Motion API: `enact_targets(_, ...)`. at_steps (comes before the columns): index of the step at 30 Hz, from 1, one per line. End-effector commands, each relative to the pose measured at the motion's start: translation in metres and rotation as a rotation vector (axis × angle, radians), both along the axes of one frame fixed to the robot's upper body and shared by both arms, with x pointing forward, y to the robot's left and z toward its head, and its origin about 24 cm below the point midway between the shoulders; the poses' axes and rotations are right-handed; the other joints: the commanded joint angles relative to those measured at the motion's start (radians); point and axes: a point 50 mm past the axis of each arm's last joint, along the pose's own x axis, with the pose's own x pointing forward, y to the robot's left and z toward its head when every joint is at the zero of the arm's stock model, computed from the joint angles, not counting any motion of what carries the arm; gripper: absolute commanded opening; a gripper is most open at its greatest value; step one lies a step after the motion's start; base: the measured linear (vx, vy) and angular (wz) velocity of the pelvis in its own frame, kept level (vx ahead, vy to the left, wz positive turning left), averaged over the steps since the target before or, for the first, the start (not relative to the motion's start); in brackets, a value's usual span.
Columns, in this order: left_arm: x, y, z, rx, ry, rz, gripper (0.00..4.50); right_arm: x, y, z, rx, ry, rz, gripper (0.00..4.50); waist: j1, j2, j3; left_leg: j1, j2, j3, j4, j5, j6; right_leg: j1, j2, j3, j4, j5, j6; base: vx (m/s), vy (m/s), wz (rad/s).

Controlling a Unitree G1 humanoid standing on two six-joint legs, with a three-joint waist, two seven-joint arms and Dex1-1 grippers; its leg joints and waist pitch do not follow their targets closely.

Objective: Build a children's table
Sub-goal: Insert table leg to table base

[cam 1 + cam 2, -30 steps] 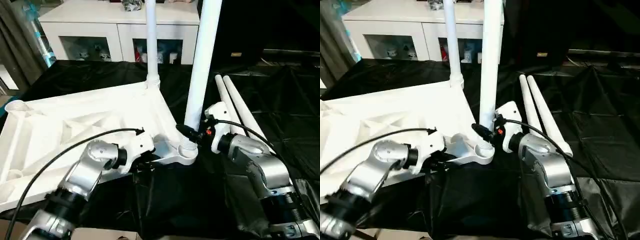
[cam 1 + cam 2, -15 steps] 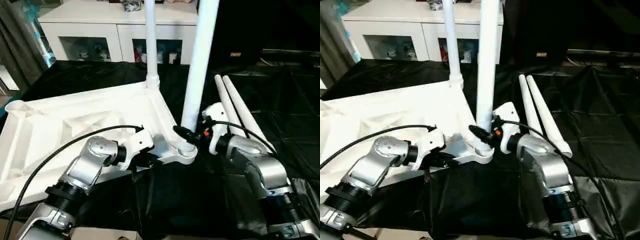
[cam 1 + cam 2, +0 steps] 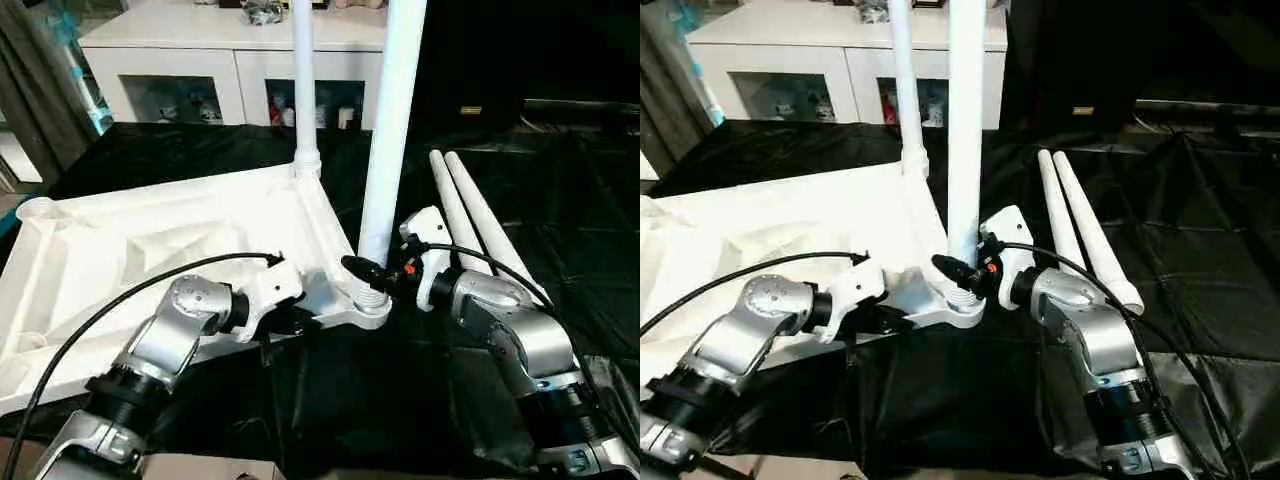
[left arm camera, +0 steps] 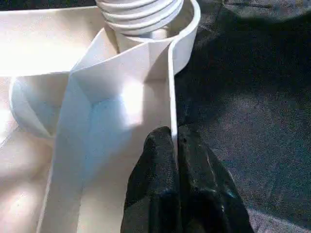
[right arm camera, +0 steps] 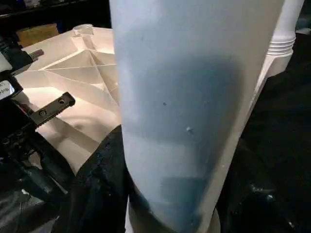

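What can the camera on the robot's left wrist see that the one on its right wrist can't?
The left wrist view shows the left gripper pinching the thin rim of the table top, beside black cloth. The right wrist view shows the right gripper's fingers wrapped around the near leg, with a second upright leg beyond. Both views share the white ribbed underside, but only the left one shows the near leg's ridged base at its corner socket.

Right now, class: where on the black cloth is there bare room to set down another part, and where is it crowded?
Free: the cloth right of the two loose legs. Crowded: the tabletop's near corner, where the left gripper pinches the rim and the right gripper clasps the upright leg.
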Motion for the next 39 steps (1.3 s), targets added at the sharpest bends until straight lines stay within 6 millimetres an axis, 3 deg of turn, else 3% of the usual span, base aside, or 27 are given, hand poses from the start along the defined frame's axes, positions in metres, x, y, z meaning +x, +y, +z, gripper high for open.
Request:
enact_targets(1, 0.0, -0.004, 0.006, -0.073, -0.003, -0.012, 0.57, 0.001, 0.0, -0.003, -0.026, 0.022, 0.003, 1.9, 0.002, -0.013, -0.06, 0.015, 0.017, -0.005, -0.073, -0.285, 0.017, 0.038, -0.056, 0.042, -0.088, -0.352, -0.166, 0.0, 0.0, 0.0)
enact_targets(5, 0.007, -0.005, 0.015, -0.102, -0.036, 0.003, 0.98, 0.001, 0.001, -0.003, -0.024, 0.024, 0.006, 1.9, 0.003, -0.013, -0.061, 0.015, 0.019, -0.006, -0.075, -0.285, 0.015, 0.039, -0.053, 0.041, -0.083, -0.303, -0.181, 0.0, 0.0, 0.0)
enact_targets(16, 0.004, 0.006, 0.009, -0.03, 0.011, -0.022, 0.98, 0.002, 0.002, -0.002, -0.021, 0.023, 0.004, 1.9, 0.001, -0.011, -0.06, 0.018, 0.018, -0.006, -0.075, -0.298, 0.008, 0.039, -0.053, 0.042, -0.084, -0.316, -0.179, 0.0, 0.0, 0.0)
enact_targets(35, 0.002, 0.006, 0.003, -0.001, 0.049, -0.048, 0.98, 0.002, 0.002, -0.002, -0.028, 0.025, 0.003, 1.9, 0.001, -0.008, -0.061, 0.019, 0.019, -0.005, -0.074, -0.291, 0.007, 0.04, -0.053, 0.042, -0.082, -0.29, -0.191, 0.0, 0.0, 0.0)
enact_targets(36, 0.002, 0.007, 0.003, 0.001, 0.049, -0.049, 0.69, 0.002, 0.002, -0.002, -0.028, 0.025, 0.003, 1.9, 0.001, -0.008, -0.061, 0.019, 0.018, -0.005, -0.074, -0.293, 0.007, 0.04, -0.053, 0.042, -0.082, -0.294, -0.19, 0.0, 0.0, 0.0)
enact_targets(39, 0.002, 0.007, 0.002, 0.009, 0.052, -0.042, 0.47, 0.002, 0.002, -0.003, -0.027, 0.028, 0.004, 1.9, 0.0, -0.008, -0.061, 0.019, 0.018, -0.006, -0.074, -0.294, 0.006, 0.041, -0.053, 0.042, -0.082, -0.303, -0.186, 0.0, 0.0, 0.0)
